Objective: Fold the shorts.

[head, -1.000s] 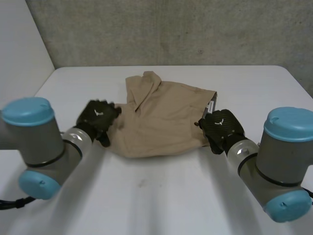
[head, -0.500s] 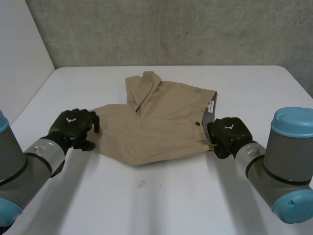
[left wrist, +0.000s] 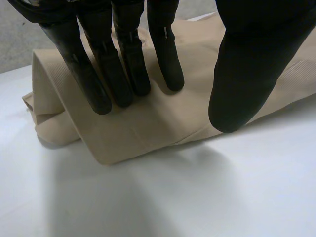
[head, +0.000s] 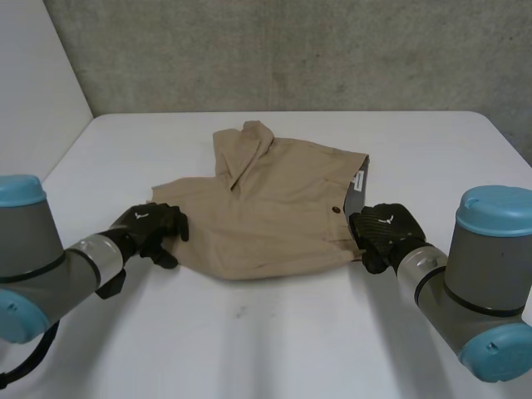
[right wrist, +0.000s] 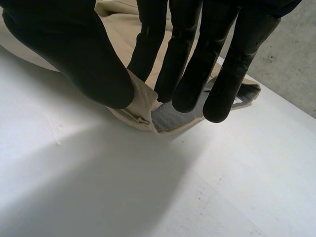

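Observation:
Tan shorts lie partly folded in the middle of the white table, with the waistband and its grey inner lining at the right end. My left hand rests on the shorts' left edge. Its straight fingers lie on top of the shorts, while the thumb hangs just above the cloth, apart from them. At the near right corner of the waistband is my right hand. There its thumb and fingers pinch the waistband.
The white table has bare room in front of the shorts and on both sides. A grey wall runs behind the far edge. A fold of cloth sticks up at the shorts' far left corner.
My left hand drew the shorts' left edge outward to the left, then came back onto that edge. My right hand stayed at the waistband, shifting slightly nearer.

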Controlling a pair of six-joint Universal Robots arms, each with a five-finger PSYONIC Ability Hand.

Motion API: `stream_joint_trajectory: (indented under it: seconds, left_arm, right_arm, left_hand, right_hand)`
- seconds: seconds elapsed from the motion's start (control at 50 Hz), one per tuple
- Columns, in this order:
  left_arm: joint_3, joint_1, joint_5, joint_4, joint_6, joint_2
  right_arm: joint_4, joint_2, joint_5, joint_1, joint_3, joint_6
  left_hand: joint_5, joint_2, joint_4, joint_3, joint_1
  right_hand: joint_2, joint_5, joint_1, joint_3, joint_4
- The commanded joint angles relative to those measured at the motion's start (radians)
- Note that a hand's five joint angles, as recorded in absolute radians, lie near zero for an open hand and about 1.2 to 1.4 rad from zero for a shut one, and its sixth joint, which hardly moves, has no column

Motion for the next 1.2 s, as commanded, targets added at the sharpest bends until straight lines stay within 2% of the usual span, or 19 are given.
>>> stream_joint_trajectory:
  seconds: [0.02, 0.22, 0.38, 0.68, 0.76, 0.84, 0.9, 0.96, 1.2]
  left_arm:
    - [0.091, -0.034, -0.054, -0.001, 0.002, -0.074]
    - [0.168, -0.056, -0.065, -0.025, 0.024, -0.130]
    - [0.177, -0.062, -0.066, -0.025, 0.058, -0.148]
    - [0.188, -0.059, -0.066, -0.021, 0.105, -0.160]
    - [0.191, -0.059, -0.066, -0.018, 0.107, -0.162]
    - [0.193, -0.054, -0.068, -0.021, 0.108, -0.157]
    - [0.191, -0.054, -0.076, -0.028, 0.108, -0.143]
    - [0.176, -0.056, -0.092, -0.034, 0.107, -0.094]
    - [-0.039, -0.076, -0.089, -0.189, 0.111, 0.335]
  right_arm:
    - [0.000, 0.002, -0.002, -0.003, -0.002, -0.002]
    - [-0.002, 0.008, 0.001, -0.005, -0.005, -0.003]
    - [-0.002, 0.024, 0.002, -0.006, -0.013, -0.003]
    - [-0.002, 0.027, 0.004, -0.008, -0.014, -0.003]
    - [-0.002, 0.025, 0.004, -0.008, -0.014, -0.003]
    - [0.000, 0.025, 0.004, -0.008, -0.014, -0.003]
    - [0.000, 0.024, 0.004, -0.008, -0.014, -0.005]
    - [0.001, 0.016, 0.005, -0.008, -0.014, -0.007]
    - [0.018, -0.039, 0.005, 0.004, 0.001, -0.111]
  left_hand:
    - [0.069, 0.068, 0.073, 0.064, 0.061]
    - [0.087, 0.085, 0.091, 0.081, 0.079]
    - [0.204, 0.203, 0.208, 0.199, 0.196]
    - [0.237, 0.235, 0.241, 0.231, 0.229]
    - [0.356, 0.355, 0.361, 0.351, 0.349]
    - [0.703, 0.701, 0.707, 0.697, 0.695]
    - [0.703, 0.702, 0.707, 0.697, 0.695]
    - [0.703, 0.702, 0.707, 0.697, 0.695]
    - [0.703, 0.702, 0.707, 0.697, 0.695]
  right_hand:
    - [0.226, 0.228, 0.426, 0.219, 0.204]
    - [0.226, 0.228, 0.426, 0.219, 0.204]
    - [0.226, 0.228, 0.426, 0.219, 0.204]
    - [0.226, 0.228, 0.426, 0.219, 0.204]
    - [0.226, 0.228, 0.426, 0.219, 0.204]
    - [0.226, 0.228, 0.426, 0.219, 0.204]
    - [0.226, 0.228, 0.426, 0.219, 0.204]
    - [0.226, 0.228, 0.426, 0.219, 0.204]
    - [0.226, 0.228, 0.426, 0.219, 0.204]
